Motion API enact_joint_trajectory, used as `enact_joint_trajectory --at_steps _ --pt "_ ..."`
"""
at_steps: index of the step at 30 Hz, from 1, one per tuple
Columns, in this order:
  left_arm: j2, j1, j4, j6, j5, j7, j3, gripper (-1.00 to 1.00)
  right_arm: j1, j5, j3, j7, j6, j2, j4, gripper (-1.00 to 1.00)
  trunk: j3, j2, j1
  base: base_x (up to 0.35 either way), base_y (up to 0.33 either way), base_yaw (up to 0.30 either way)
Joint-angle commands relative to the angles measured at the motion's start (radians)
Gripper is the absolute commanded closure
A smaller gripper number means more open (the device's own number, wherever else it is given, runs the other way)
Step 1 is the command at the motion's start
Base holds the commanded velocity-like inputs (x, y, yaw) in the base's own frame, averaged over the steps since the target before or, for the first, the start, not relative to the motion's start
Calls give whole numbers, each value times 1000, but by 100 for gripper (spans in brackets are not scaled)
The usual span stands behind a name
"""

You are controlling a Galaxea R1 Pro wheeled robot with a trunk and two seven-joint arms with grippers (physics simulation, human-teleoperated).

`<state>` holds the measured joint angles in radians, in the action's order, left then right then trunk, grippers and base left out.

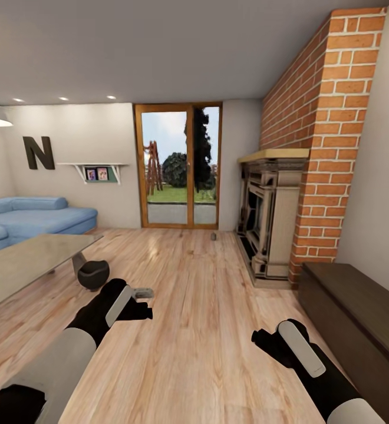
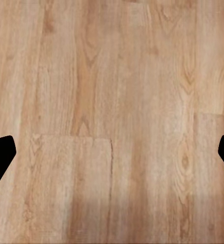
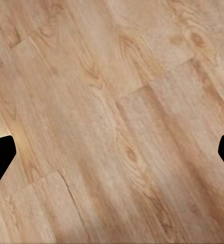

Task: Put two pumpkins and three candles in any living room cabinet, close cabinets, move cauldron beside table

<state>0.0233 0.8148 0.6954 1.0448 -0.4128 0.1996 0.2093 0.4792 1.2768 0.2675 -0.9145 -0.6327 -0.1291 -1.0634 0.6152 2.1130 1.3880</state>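
Living room, as your head camera has it. Cauldron [image 1: 93, 274]: black, round-bellied, on the wooden floor [image 1: 200, 306] just beside the near corner of the table [image 1: 23, 262] at your left, close to its leg. Cabinet [image 1: 359, 321]: long, low, dark brown, against the right wall, beside the brick chimney [image 1: 330, 141] and fireplace [image 1: 271, 218]; of its fronts too little is seen to say whether they are closed. One small grey object [image 1: 213, 237] on the floor near the glass door [image 1: 180, 168], too small to identify. Blue sofa [image 1: 29, 218] at far left behind the table; letter N [image 1: 38, 153] and a small shelf [image 1: 98, 171] on the back wall. Your left claw [image 1: 138, 309]: held low over bare floor, near the cauldron but apart from it; in its wrist view the fingertips [image 2: 0, 155] stand wide apart at the frame edges with only floorboards between them, nothing gripped. Your right claw [image 1: 265, 341]: over floor near the cabinet; fingertips [image 3: 0, 155] likewise spread wide, nothing held.
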Motion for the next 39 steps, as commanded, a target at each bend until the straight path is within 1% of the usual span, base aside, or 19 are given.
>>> enact_joint_trajectory --at_steps 1,22,39 --pt "1 1 1 2 -11 9 6 -100 1 6 3 -7 -2 -1 -1 -100 3 1 0 310 0 0" --pt "1 1 1 2 -11 9 6 -100 1 6 1 -7 -2 -4 -1 -100 36 1 0 310 0 0" --pt "1 1 1 2 -9 9 6 -100 1 3 11 -7 -2 0 -1 -100 39 1 0 324 0 0"
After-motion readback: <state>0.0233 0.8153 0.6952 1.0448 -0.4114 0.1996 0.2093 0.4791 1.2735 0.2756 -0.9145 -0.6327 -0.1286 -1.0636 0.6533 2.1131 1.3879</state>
